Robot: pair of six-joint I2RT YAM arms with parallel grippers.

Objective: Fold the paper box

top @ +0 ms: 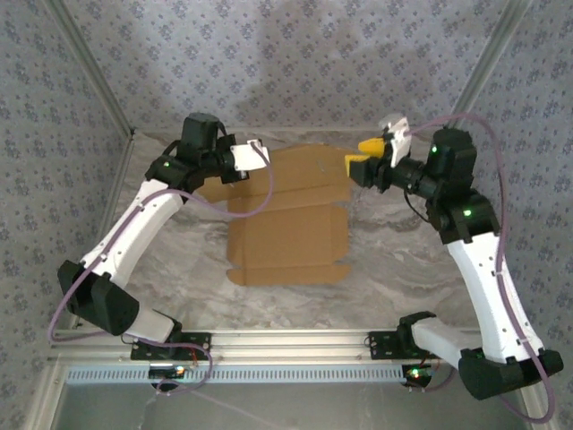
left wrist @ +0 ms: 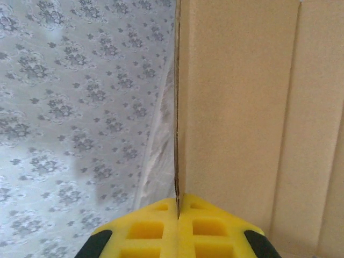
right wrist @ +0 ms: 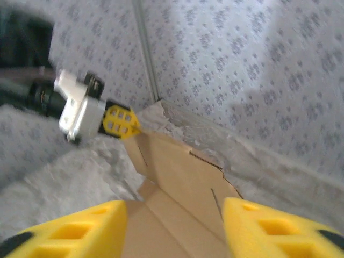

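You have one paper box [top: 291, 215] and two tools. The box lies opened out on the table [top: 170, 260], in the middle and nearer to the far edge. The left wrist view shows what the top view hides from you: the left tool [left wrist: 178, 210] is pressed together on the thin edge of the box, at its far left corner. The right tool [right wrist: 174, 217] stands spread apart near the far right corner of the box, gripping nothing.
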